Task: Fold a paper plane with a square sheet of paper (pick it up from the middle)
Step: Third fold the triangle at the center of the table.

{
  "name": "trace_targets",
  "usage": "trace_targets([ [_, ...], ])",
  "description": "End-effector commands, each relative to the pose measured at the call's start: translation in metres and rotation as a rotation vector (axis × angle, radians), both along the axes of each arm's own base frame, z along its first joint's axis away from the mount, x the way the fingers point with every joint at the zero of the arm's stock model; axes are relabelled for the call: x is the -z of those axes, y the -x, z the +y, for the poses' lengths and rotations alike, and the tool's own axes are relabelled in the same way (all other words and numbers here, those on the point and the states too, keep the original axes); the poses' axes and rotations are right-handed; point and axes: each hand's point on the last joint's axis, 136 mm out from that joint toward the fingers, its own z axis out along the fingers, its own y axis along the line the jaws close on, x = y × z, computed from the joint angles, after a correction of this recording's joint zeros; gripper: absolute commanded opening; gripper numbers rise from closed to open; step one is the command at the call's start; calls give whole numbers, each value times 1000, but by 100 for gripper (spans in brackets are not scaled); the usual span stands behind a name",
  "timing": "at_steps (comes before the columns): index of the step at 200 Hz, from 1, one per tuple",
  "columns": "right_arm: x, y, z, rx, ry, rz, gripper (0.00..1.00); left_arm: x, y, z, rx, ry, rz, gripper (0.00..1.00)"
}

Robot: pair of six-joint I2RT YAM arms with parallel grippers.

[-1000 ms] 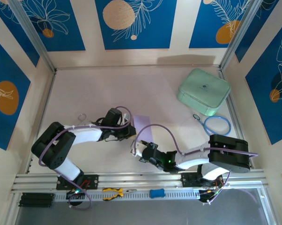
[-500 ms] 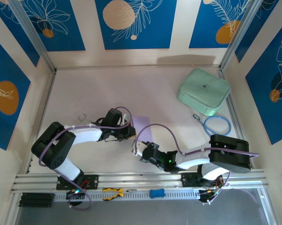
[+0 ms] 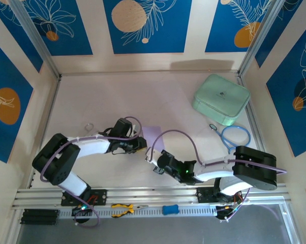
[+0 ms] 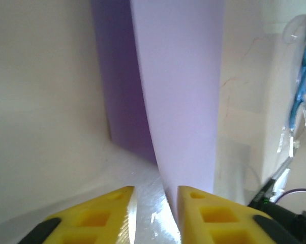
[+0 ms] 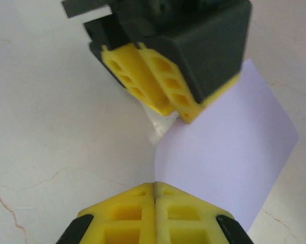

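Since a second ago the right arm has drawn back a bit, and the right claw [image 5: 154, 185] has squeezed tight shut. Its tips sit right at the edge of the sheet of paper [image 5: 224, 142]; whether they pinch it is hard to tell. The left arm lies low, stretched toward the middle of the table [image 3: 117, 96]. The left claw [image 4: 154, 192] is open a little, with the paper's edge standing in the gap. From above, both claws hide much of the paper.
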Motion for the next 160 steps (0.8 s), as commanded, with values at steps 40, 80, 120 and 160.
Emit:
trace_targets([
  [40, -3, 26, 8, -89, -239, 531, 3, -60, -33, 31, -20, -141, -209, 42],
  [80, -9, 28, 16, -109, -285, 652, 3, -76, -51, 3, 70, -62, -224, 33],
  [120, -8, 29, 24, -104, -320, 732, 2, -71, -68, -27, 159, -4, -196, 23],
  [160, -3, 27, 25, -88, -338, 771, 2, -46, -76, -38, 229, -33, -154, 16],
])
